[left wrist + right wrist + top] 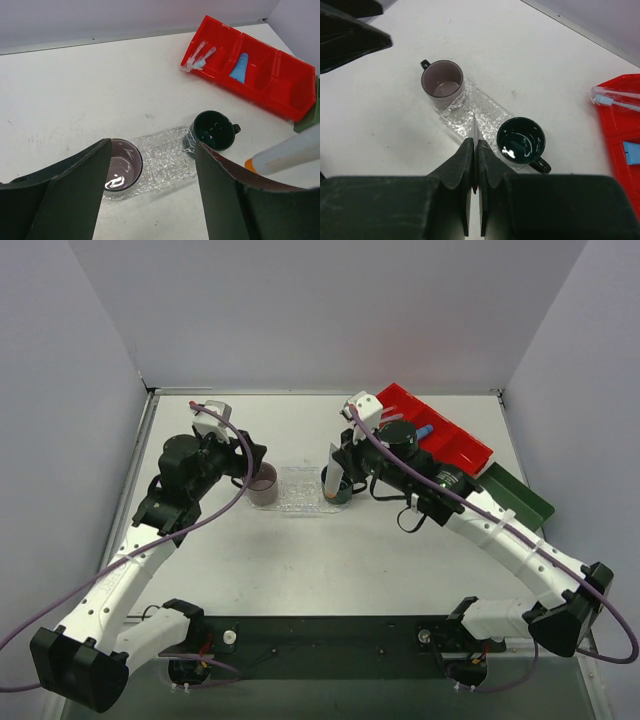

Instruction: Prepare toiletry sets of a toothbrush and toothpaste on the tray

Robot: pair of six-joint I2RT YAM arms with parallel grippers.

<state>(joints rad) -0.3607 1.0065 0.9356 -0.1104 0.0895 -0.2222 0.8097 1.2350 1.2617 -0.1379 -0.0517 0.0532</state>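
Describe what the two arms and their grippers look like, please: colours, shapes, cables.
The left arm and right arm have white tubular links joined by bulky black joints. A thin purple cable runs loosely along each arm. Each wrist carries a white mount. The left gripper and right gripper have two broad, dark, matte fingers tapering toward the tips.

One blue tube (240,68), one white tube (295,150), two cups (122,165), one tray (165,160).
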